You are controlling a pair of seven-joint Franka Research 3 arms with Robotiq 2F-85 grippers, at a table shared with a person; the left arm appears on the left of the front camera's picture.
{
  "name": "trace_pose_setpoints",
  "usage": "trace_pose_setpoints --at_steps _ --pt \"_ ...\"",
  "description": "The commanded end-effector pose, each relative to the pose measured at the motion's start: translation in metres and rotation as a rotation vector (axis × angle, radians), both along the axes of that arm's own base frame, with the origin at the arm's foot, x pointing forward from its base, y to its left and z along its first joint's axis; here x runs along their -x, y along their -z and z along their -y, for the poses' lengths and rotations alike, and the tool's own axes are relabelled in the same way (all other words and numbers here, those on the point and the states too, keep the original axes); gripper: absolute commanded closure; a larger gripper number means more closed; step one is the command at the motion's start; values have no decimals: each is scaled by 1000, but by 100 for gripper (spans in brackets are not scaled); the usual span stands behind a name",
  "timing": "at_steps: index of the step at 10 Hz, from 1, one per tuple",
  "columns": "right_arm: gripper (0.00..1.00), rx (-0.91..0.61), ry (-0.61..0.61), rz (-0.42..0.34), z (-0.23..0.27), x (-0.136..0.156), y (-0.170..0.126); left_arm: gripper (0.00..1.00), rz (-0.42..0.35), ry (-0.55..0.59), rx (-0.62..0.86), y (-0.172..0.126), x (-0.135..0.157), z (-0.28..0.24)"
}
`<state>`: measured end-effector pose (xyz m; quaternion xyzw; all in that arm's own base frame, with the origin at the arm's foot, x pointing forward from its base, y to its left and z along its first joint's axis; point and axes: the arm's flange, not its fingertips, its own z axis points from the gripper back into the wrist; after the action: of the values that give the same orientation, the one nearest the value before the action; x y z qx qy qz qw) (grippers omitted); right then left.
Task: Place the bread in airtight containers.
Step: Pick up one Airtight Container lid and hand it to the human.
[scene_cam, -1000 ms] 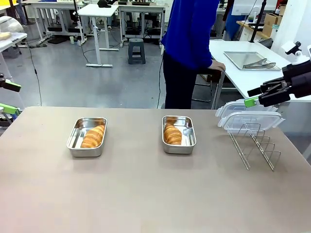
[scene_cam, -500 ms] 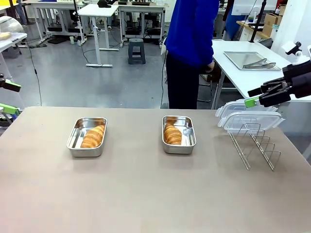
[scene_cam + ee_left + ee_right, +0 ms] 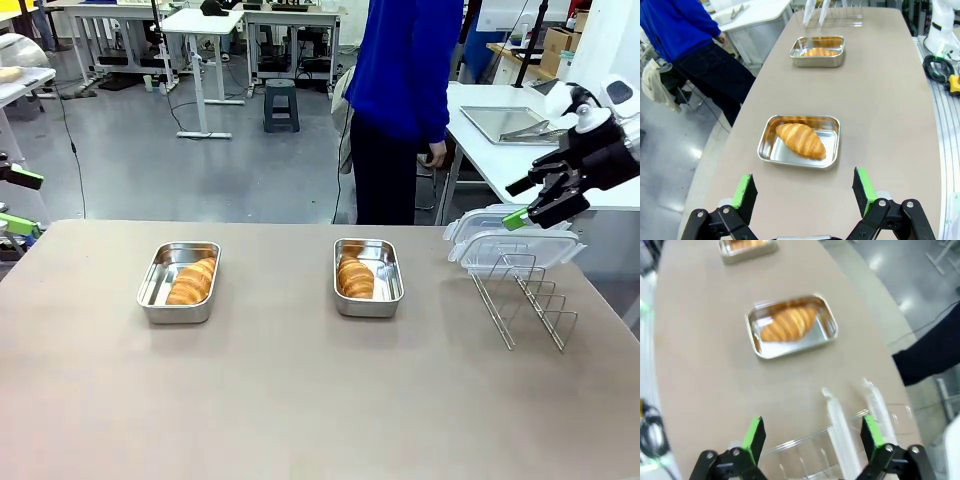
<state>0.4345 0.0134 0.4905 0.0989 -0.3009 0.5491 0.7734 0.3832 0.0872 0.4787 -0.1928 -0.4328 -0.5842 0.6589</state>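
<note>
Two airtight containers stand uncovered on the table, each with one bread piece in it. The left container [image 3: 152, 285] holds a croissant [image 3: 192, 281]; the middle container [image 3: 391, 281] holds another croissant [image 3: 354, 277]. Their clear lids [image 3: 515, 243] lean on a wire rack [image 3: 527, 297] at the right. My right gripper [image 3: 518, 203] hovers open just above the lids, and its wrist view shows the open gripper [image 3: 813, 437] over the lids [image 3: 839, 432], with the middle container [image 3: 828, 328] beyond. My left gripper [image 3: 804, 192] stands open at the table's left end, facing the nearer container [image 3: 774, 153] and croissant [image 3: 800, 140].
A person in a blue top [image 3: 405, 70] stands beyond the far edge near the middle. Behind, at the right, a white side table [image 3: 480, 150] carries a flat metal tray [image 3: 500, 120] with tongs. The table's front half is bare.
My right gripper has tilted above the lids. The person has stepped to the right. Containers and croissants have not moved.
</note>
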Motion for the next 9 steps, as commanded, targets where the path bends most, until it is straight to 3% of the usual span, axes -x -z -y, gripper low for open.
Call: trace_pose_setpoints --at_steps 1,2,5,9 --pt "0 259 -49 138 -4 1 7 0 25 4 22 2 1 2" --pt "0 350 -89 155 -6 -2 12 0 25 4 22 2 1 2" --pt "0 519 -34 140 -9 -14 25 0 25 4 22 2 1 2" --pt "0 558 -7 61 -2 -38 40 0 25 4 22 2 1 2"
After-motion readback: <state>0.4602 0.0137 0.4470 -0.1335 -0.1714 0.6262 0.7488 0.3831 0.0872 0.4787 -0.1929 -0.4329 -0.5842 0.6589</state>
